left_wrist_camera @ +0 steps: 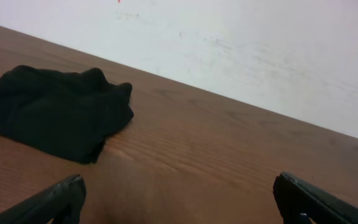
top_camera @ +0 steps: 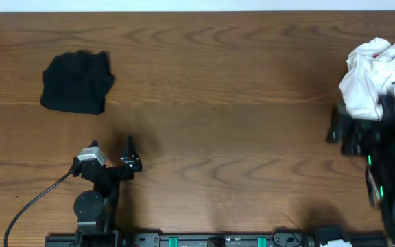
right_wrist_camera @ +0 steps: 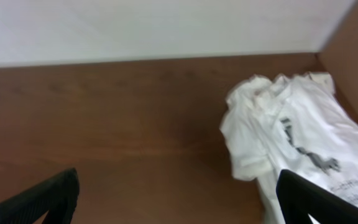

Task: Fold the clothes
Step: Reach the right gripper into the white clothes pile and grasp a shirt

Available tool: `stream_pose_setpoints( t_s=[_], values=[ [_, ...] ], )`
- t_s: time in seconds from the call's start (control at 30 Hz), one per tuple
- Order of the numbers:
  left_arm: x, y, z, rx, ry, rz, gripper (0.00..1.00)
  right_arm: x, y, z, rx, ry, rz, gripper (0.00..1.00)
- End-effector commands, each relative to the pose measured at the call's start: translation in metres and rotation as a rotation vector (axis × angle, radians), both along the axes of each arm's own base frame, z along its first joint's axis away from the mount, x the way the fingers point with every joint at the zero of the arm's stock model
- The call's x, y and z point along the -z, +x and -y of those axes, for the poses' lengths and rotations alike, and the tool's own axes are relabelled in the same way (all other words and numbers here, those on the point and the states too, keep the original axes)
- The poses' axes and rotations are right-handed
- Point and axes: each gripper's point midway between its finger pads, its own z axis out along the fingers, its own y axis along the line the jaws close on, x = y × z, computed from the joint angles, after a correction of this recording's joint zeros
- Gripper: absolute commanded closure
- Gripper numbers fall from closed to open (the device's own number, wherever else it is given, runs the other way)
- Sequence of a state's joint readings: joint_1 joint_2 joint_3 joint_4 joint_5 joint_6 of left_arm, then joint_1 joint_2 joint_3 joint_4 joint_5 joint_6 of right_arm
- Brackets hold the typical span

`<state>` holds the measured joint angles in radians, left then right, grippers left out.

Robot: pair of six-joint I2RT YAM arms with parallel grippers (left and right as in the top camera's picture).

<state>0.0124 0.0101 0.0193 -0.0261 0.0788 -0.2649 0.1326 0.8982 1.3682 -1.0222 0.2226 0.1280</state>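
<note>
Table (top_camera: 218,103) holds black garment (top_camera: 76,82) and crumpled white T-shirt (top_camera: 372,75), well apart.

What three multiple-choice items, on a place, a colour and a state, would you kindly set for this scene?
1. Where does the black garment lie?
A. On the left gripper's side
B. On the right gripper's side
C. Midway between both

2. What colour is the crumpled shirt?
A. Red
B. White
C. Blue

3. How is the left gripper?
A. Shut on the shirt
B. Shut on the black garment
C. Open, empty

Answers:
1 A: it lies on the table just beyond that gripper.
2 B: the cloth is white with a dark print.
3 C: its fingers stand wide apart with only bare table between them.
</note>
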Motion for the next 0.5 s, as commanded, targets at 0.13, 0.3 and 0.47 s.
stream_pose_setpoints(
  t_s=[0.13,0.3,0.47],
  values=[
    [0.014,-0.001,0.002,0.012,0.006,-0.042,0.02,0.019,0.069,0.038,0.123,-0.12,-0.267,0.01],
    [0.014,-0.001,0.001,0.011,0.006,-0.042,0.02,0.052,0.114,0.068,0.202,-0.114,-0.384,0.01],
    [0.014,-0.001,0.002,0.012,0.006,-0.042,0.02,0.079,0.149,0.081,0.223,-0.133,-0.405,0.01]
  ],
)
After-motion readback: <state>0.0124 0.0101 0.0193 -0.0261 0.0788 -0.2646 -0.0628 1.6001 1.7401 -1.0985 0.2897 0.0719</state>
